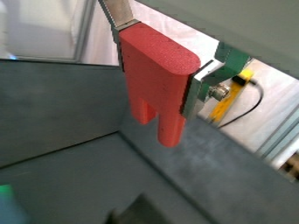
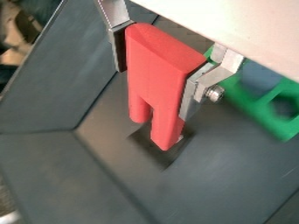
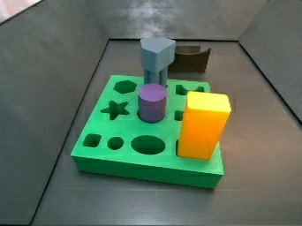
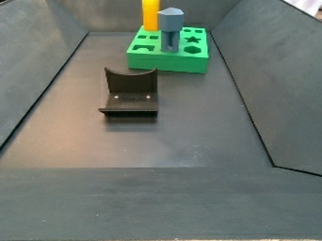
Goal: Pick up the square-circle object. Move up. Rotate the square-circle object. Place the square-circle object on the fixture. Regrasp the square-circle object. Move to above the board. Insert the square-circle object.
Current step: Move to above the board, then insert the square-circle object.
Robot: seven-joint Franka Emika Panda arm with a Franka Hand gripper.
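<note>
Clamped on the upper body of the square-circle object (image 1: 158, 74), the jaws of the gripper (image 2: 158, 66) held it aloft, prongs pointing down at six o'clock: a rigid, light-looking plastic piece, probably best gripped on its flat sides.

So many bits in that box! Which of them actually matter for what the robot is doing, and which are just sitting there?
In the job: the hand, closed on the red square-circle object, held off the dark floor near the board; the fixture; the board itself.
Just sitting there: purple cylinder, yellow-orange block, grey-blue block, all standing in the board.
</note>
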